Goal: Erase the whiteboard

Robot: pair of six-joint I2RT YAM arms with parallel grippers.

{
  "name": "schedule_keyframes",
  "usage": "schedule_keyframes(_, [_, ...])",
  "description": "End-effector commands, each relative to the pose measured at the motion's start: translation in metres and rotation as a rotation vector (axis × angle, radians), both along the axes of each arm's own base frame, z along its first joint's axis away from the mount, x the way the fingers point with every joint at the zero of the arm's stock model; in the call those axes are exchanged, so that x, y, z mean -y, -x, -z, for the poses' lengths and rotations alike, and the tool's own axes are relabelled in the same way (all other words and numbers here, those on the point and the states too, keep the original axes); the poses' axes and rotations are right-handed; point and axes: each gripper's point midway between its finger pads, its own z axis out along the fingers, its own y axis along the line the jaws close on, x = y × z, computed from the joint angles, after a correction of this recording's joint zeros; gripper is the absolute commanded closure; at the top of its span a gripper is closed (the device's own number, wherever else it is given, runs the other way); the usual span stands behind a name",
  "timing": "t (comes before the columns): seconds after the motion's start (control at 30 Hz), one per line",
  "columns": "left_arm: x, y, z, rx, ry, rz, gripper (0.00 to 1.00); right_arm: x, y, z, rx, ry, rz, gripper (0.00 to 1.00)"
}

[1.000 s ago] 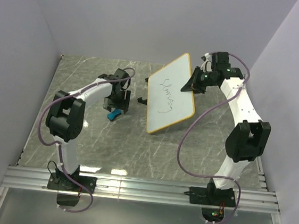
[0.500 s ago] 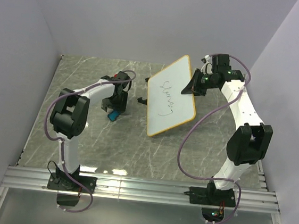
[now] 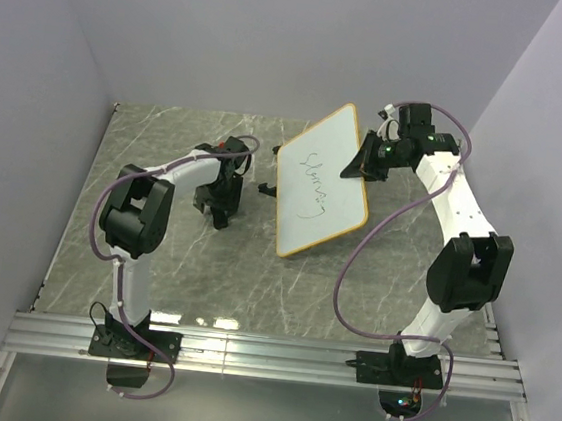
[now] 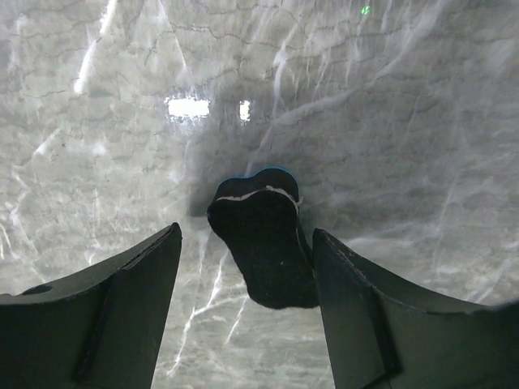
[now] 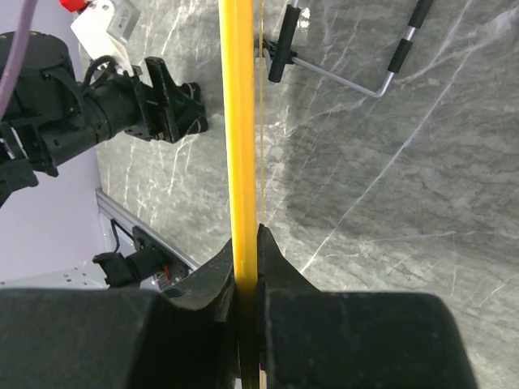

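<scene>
A thin, stiff, probably light whiteboard (image 3: 322, 180) bearing black scribbles stands tilted to the right of the eraser (image 4: 263, 251), its framed edge, likely the safest hold, pinched in the right hand (image 5: 247, 235), while the left hand (image 4: 245, 235) straddles the eraser, fingers wide.

Likely lab: bare-walled booth (image 3: 279, 39), marbled table (image 3: 254, 278).

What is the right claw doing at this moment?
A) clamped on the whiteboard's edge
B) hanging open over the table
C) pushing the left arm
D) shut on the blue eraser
A: the right claw is shut on the yellow-orange frame of the large white rectangular whiteboard, holding it tilted.
</scene>
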Motion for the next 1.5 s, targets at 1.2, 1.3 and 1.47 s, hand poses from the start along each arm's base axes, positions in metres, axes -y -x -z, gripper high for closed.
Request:
schedule_keyframes(1.2, [-0.016, 0.026, -0.058, 0.12, 0.538, -0.316, 0.34, 0.009, 0.033, -0.003, 0.037, 0.025, -0.005, 1.0])
schedule_keyframes(1.3, [-0.014, 0.006, -0.083, 0.208, 0.427, -0.306, 0.35, 0.008, 0.035, -0.001, 0.031, 0.018, -0.01, 1.0])
schedule_keyframes(1.47, [-0.011, -0.026, -0.095, 0.264, 0.368, -0.395, 0.36, 0.008, 0.038, -0.003, 0.04, 0.019, -0.015, 1.0])
